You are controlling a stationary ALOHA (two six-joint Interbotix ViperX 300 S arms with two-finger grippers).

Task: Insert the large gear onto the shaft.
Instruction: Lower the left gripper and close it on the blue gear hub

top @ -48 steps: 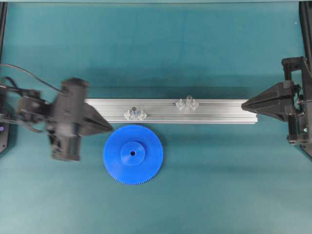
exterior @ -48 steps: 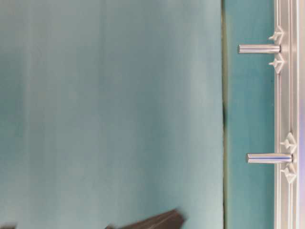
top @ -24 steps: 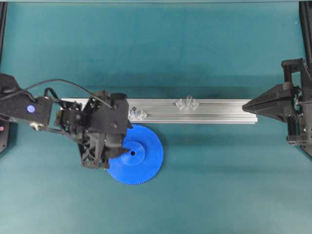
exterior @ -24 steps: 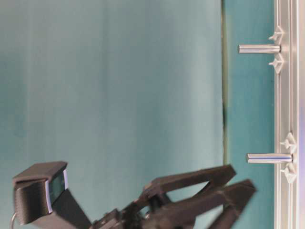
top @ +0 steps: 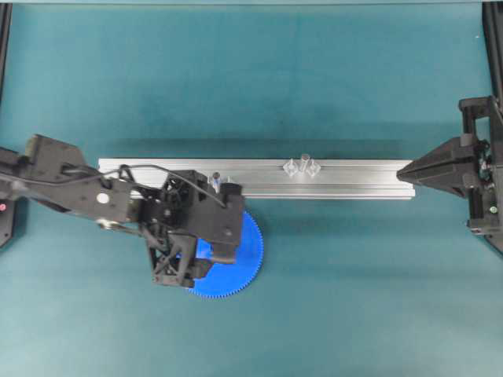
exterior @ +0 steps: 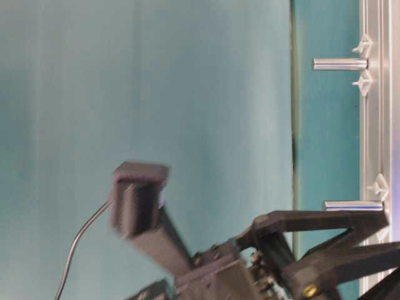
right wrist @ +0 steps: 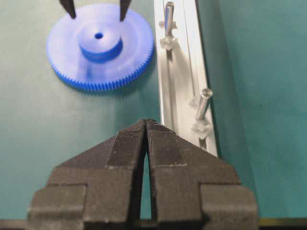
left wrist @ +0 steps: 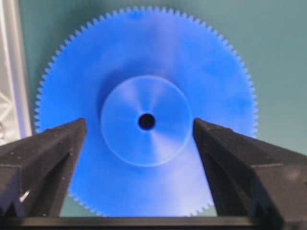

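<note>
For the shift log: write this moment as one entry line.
left gripper: open, fingers astride raised hub of big blue toothed plastic gear | gear: flat on table, ungrasped | right gripper: shut, idle near aluminium rail | thin metal shaft: bare

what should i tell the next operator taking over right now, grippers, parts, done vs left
Left gripper: open, above the large gear, fingers either side of its raised hub; contact cannot be told.
Right gripper: shut, empty, parked at the far end of the rail.
Large gear: flat on the mat beside the rail.
Two upright pegs on the rail; the shaft is bare.
Done: left arm lined up over the hub.
Left: close on the hub, lift, seat the centre hole on the shaft.
</note>
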